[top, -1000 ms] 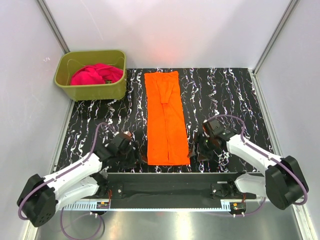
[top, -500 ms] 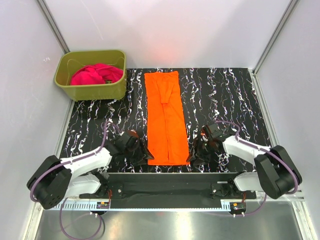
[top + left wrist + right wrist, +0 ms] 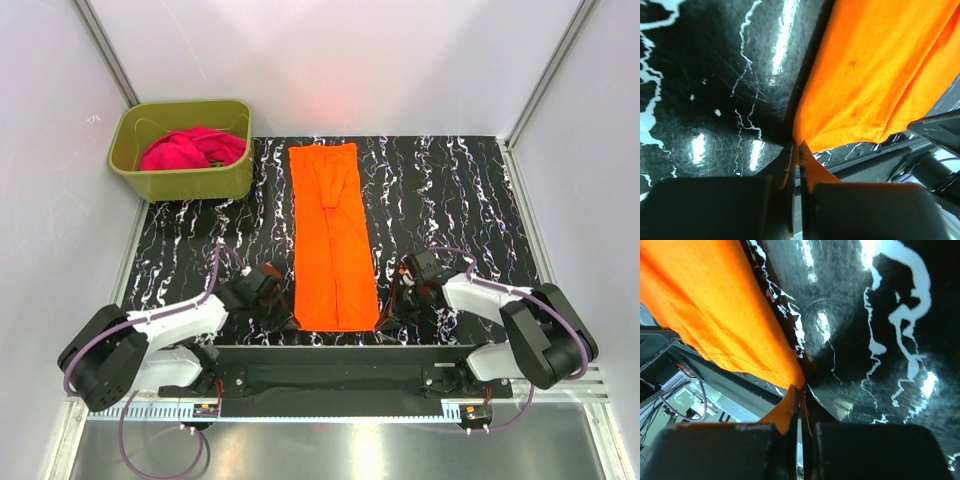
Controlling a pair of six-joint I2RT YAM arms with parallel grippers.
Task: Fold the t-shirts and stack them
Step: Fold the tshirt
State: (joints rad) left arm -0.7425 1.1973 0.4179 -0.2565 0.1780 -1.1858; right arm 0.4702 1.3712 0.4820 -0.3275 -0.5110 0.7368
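The orange t-shirt (image 3: 331, 232) lies as a long narrow strip down the middle of the black marbled table (image 3: 450, 190). My left gripper (image 3: 293, 318) is shut on its near left corner. In the left wrist view the orange t-shirt (image 3: 875, 80) runs into the pinch of the left gripper (image 3: 799, 146). My right gripper (image 3: 383, 316) is shut on the near right corner. From the right wrist, the orange t-shirt (image 3: 715, 315) ends at the closed right gripper (image 3: 801, 389). A magenta-pink t-shirt (image 3: 190, 148) sits crumpled in the tub.
The olive-green tub (image 3: 182, 180) stands at the far left corner of the table. A black rail (image 3: 340, 358) runs along the near edge just in front of the held corners. White walls enclose the table on three sides.
Both grippers slid inward to the near corners of the orange t-shirt and closed on them. The shirt has hardly moved.
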